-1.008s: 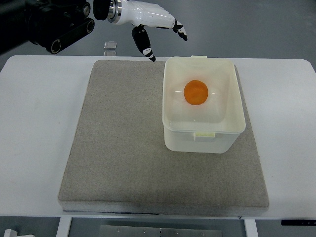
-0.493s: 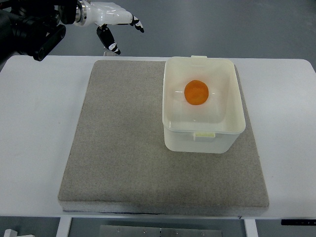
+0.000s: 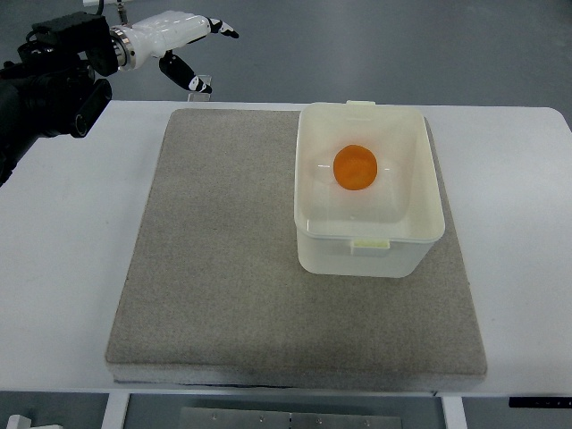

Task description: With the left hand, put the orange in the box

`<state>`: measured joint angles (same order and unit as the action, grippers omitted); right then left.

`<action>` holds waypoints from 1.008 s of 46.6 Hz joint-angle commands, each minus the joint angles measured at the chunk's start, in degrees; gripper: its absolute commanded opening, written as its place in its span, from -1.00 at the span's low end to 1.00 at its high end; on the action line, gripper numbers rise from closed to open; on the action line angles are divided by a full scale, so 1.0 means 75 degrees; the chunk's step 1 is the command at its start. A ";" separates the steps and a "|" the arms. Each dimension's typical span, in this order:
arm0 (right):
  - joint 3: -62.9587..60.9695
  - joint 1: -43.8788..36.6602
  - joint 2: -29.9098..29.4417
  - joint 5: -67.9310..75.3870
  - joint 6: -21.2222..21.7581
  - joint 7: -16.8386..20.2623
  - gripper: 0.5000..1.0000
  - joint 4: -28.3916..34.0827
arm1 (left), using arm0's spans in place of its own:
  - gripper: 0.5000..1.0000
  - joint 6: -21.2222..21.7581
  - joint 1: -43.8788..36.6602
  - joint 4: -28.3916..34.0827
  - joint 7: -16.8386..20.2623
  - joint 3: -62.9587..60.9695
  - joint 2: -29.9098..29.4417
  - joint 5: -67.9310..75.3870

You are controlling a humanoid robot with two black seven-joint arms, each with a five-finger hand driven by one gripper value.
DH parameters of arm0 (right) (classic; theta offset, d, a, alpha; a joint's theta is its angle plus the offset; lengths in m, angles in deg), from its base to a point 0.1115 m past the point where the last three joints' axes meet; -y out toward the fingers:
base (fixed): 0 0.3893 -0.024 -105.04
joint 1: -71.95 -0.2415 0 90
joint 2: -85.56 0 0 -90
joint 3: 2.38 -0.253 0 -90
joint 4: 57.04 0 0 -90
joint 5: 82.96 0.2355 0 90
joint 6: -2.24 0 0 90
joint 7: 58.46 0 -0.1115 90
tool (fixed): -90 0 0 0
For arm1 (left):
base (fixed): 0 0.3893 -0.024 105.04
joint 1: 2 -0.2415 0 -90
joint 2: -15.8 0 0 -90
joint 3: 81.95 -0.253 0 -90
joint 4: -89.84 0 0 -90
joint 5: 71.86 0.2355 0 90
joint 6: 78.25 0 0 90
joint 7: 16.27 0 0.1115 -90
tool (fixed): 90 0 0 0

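Orange [image 3: 356, 168] lies inside the plastic box [image 3: 369, 253], so placing looks done; the empty left hand [image 3: 176, 36], fingers spread, need only retreat.

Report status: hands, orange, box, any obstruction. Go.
Left hand open and empty, up at the table's far left edge. Right hand out of view. Orange sits inside the box on the grey mat. Nothing in the way.

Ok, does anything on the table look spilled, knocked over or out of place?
Nothing stands out. The orange sits inside the box, which stands upright on the grey mat. The left hand is off at the far left corner, open and empty.
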<state>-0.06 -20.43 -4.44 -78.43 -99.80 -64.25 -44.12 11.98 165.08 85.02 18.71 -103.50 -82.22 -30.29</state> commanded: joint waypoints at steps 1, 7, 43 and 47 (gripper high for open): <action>0.0007 0.0000 0.0000 -0.0007 0.0000 0.0000 0.78 0.0000 | 0.53 -0.0007 -0.0082 0.0232 0.0002 0.0003 0.0225 -0.1215; 0.0007 0.0000 0.0000 -0.0007 0.0000 0.0000 0.78 0.0000 | 0.53 -0.0007 -0.0223 0.0280 0.0002 0.0108 0.0261 -0.2633; 0.0007 0.0000 0.0000 0.0005 0.0000 0.0000 0.78 0.0000 | 0.46 -0.0112 -0.1113 0.0186 -0.0797 0.4420 0.0284 -0.4628; 0.0007 0.0000 0.0000 0.0005 0.0000 0.0000 0.78 0.0000 | 0.45 -0.0112 -0.1113 0.0174 -0.0821 0.4654 0.0296 -0.4721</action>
<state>-0.04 -20.42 -4.44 -78.43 -99.80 -64.26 -44.12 11.10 156.71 86.36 12.68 -70.07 -80.06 -65.07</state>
